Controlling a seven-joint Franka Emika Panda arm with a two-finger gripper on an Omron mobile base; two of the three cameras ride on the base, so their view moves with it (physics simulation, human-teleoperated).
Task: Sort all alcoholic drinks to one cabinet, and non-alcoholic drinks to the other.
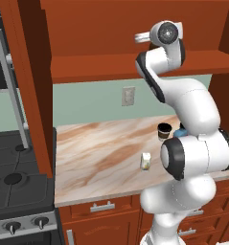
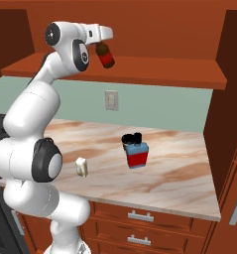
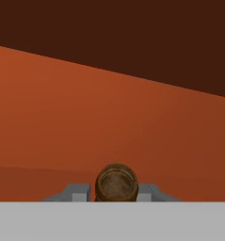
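My gripper [image 2: 101,46] is raised in front of the wall cabinet, just above its plank shelf [image 2: 164,69], and is shut on the slim brown bottle with the red label [image 2: 106,56]. The bottle hangs tilted under the hand. In the hand view its round brown end [image 3: 116,182] sits between my fingertips, with the red-brown shelf behind it. On the marble counter [image 2: 179,173] stand the squat red bottle with pale-blue shoulders [image 2: 137,154], the dark cup with a black lid [image 2: 135,136] right behind it, and the small cream carton [image 2: 81,166] to the left.
A stove [image 1: 10,182] lies left of the counter, past a tall wooden panel [image 1: 34,95]. A wall outlet [image 2: 111,100] sits on the green backsplash. Drawers with metal handles [image 2: 140,216] run below the counter. A dark cabinet side [image 2: 224,99] closes the right.
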